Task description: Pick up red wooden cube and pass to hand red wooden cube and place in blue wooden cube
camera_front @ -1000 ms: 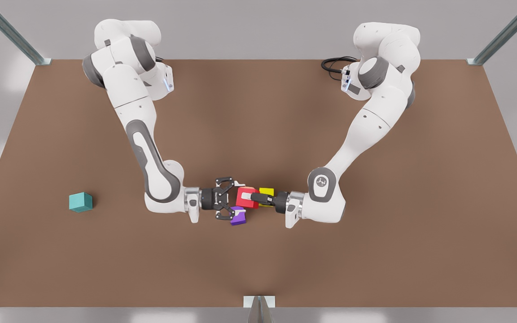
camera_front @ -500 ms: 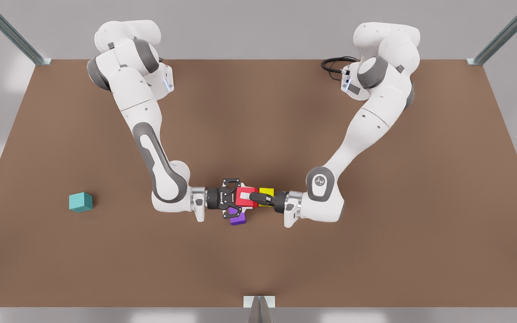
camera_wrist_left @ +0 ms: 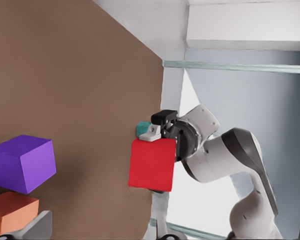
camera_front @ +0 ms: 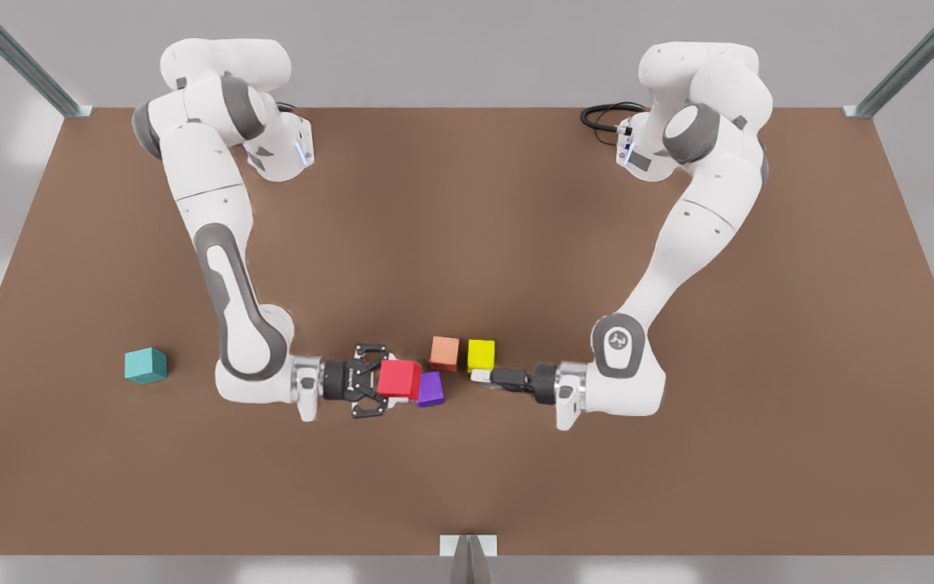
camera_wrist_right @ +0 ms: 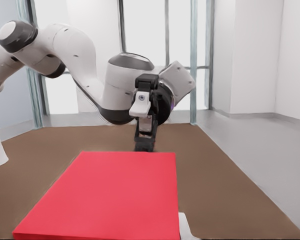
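Right gripper (camera_front: 386,380) fingers clamping red wooden cube (camera_front: 399,379), faces slightly tilted

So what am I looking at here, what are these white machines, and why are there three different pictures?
These are two robot arms in a computer simulation, each ending in a two-finger gripper. The wide picture comes from a camera looking down on the brown table. The other two come from small cameras on the arms' wrists, so each one sees the opposite arm.

The right gripper, on the front view's left, is shut on the red wooden cube. That cube looms large in the right wrist view. The left gripper, on the front view's right, holds nothing and points toward the middle.

On the table lie a purple cube, an orange cube and a yellow cube. The blue wooden cube, really more teal, sits alone far off on the front view's left.
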Tool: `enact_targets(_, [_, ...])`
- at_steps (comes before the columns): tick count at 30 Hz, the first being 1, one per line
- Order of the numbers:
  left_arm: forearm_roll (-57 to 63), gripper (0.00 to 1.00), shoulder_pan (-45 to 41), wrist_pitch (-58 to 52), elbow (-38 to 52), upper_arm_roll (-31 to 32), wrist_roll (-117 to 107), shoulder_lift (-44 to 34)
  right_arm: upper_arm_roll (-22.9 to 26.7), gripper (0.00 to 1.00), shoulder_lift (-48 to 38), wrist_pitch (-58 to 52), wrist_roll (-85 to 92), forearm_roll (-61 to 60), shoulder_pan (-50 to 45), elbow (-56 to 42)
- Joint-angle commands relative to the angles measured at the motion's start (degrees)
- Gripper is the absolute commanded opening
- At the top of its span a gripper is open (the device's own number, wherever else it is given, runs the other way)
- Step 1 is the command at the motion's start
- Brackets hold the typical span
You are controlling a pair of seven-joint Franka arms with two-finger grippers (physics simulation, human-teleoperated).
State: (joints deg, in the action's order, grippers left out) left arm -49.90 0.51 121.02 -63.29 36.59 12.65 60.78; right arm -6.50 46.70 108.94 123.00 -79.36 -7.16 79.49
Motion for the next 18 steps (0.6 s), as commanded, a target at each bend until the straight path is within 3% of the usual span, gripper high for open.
enact_targets(1, [11.57, 1.0, 5.63, -12.9, 0.09, 0.23, -3.06, -1.62, 0.0, 0.52, -1.26, -7.16, -1.01, 24.58, 5.92, -0.47])
enact_targets(2, [19.88, 1.0, 9.05, -18.95, 0.18, 0.14, -5.34, -4.25, 0.09, 0.52, -2.58, -7.51, -1.01, 32.82, 7.94, -0.47])
enact_targets(3, [40.96, 1.0, 11.71, -36.59, 0.09, 0.23, -18.41, -14.52, 0.52, 0.52, -4.42, -7.51, -0.92, 44.44, 10.32, -0.47])
enact_targets(5, [57.28, 1.0, 13.28, -49.2, 0.53, 0.32, -23.02, -20.44, 2.9, 0.52, -8.03, -6.99, -0.92, 59.92, 10.41, -0.47])
enact_targets(7, [56.49, 1.0, 16.98, -50.97, 2.55, 1.29, -24.16, -23.25, 3.25, 0.52, -10.84, -3.92, -1.01, 75.39, 10.15, 0.14])
enact_targets(9, [58.34, 1.0, 17.16, -52.04, 0.28, -0.9, -23.55, -27.29, 4.22, 0.52, -11.28, 4.08, -1.01, 82.52, 10.32, 1.98])
enact_targets(10, [55.45, 1.0, 2.77, -41.68, -15.16, -20.3, -18.64, -41.59, 4.31, 0.52, -11.28, 5.4, -0.83, 84.72, 10.58, 2.25])
enact_targets(11, [53.77, 1.0, -0.6, -33.22, -25.92, -25.25, -17.39, -49.96, 5.18, 0.52, -12.33, 7.86, -0.74, 85.33, 11.02, 4.0])
enact_targets(13, [51.14, 1.0, 0.46, -35.85, -22.85, -25.17, -17.04, -48.56, 7.91, 0.52, -12.52, 15.07, -0.22, 87.88, 11.46, 5.94])
enact_targets(16, [49.73, 1.0, -0.25, -39.63, -22.93, -24.73, -16.95, -46.19, 11.51, 0.54, -13.04, 16.92, 0.31, 87.97, 11.9, 7.61])
enact_targets(18, [49.73, 1.0, 0.37, -39.72, -20.56, -22.88, -17.04, -46.37, 11.43, 0.53, -15.06, 19.64, 1.72, 87.88, 13.75, 12.44])
